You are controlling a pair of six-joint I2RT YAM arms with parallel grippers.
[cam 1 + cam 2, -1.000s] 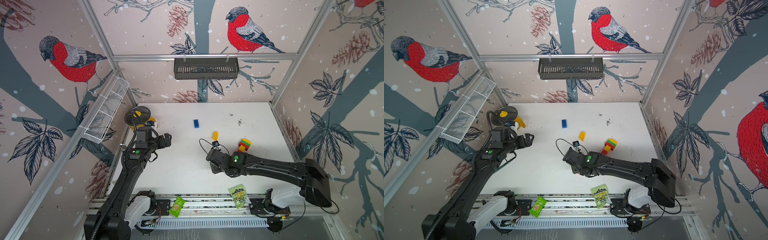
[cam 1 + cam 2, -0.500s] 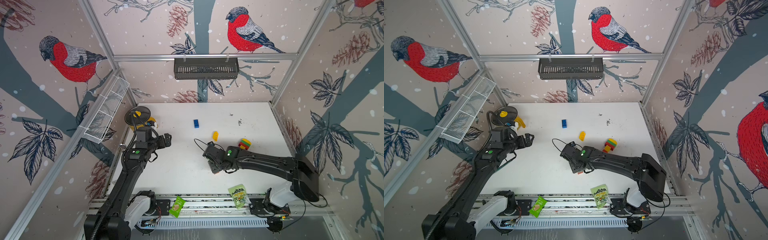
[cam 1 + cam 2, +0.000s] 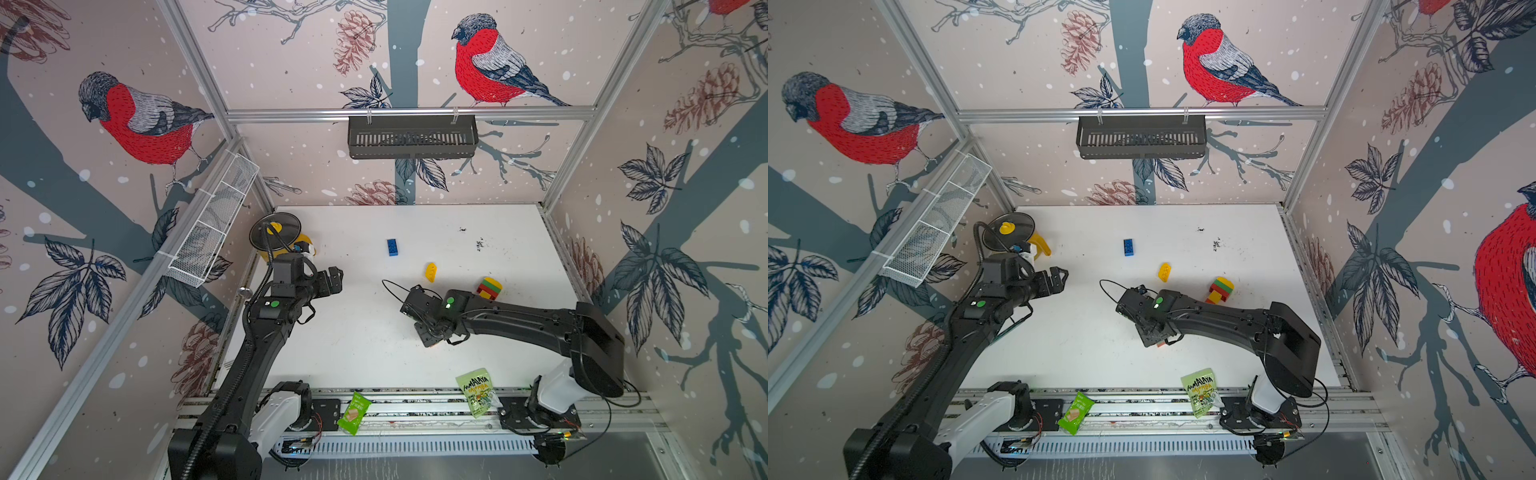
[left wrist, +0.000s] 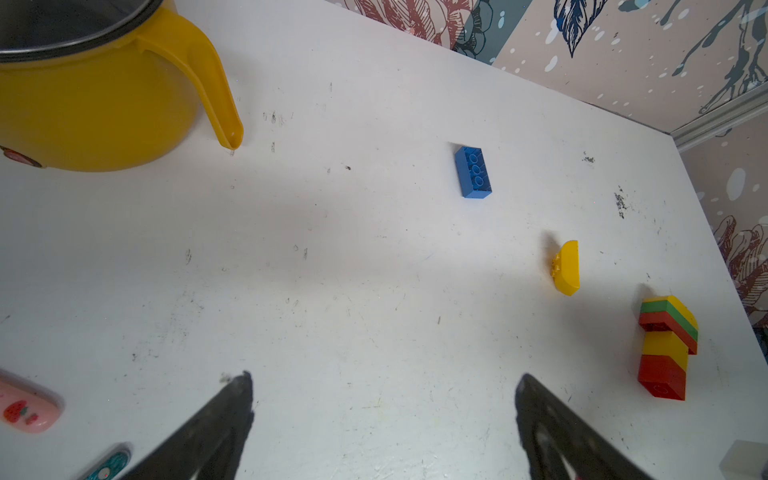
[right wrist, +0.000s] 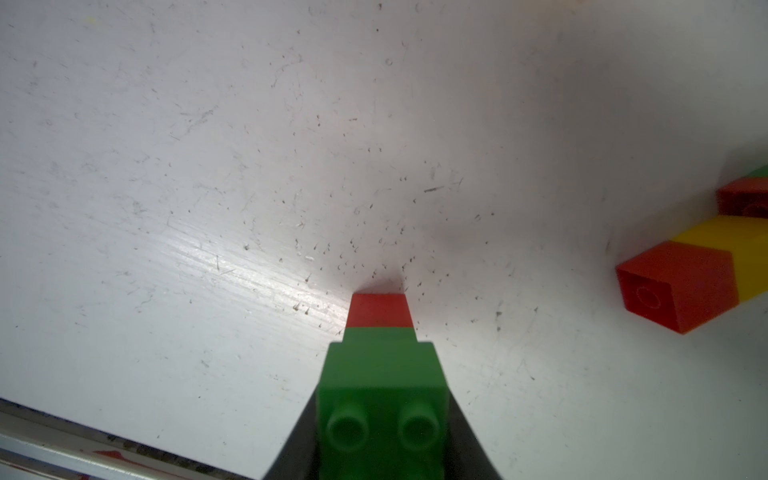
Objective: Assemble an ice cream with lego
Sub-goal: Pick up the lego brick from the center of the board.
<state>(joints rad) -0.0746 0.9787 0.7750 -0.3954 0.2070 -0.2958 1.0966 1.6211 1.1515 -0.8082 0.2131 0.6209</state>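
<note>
Since a second ago, the right gripper (image 3: 429, 341) has turned a little and come down closer to the table (image 3: 361, 353). Its fingers have pulled in too.

Now the green brick (image 5: 380, 374) sits between those fingers, and they squeeze it on both sides. A red brick (image 5: 380, 309) is stuck under it, and the red end touches the table. This little tower stands near the front middle of the table. Well apart from it, a bigger stack (image 3: 488, 287) of red, yellow and green bricks lies on its side near the right wall. The blue brick (image 3: 392, 247) lies alone farther back.

The left gripper (image 4: 382, 386) hangs over the table with its fingers spread wide and nothing in them. The yellow pot (image 4: 95, 99) is near it.

What could go wrong? I think the red brick may drop off if the arm lifts fast, because only the green one is held. The big stack lies flat too, so a push on it may just slide it away.

The left arm, the loose bricks and the lying stack are in the same spots as before.
</note>
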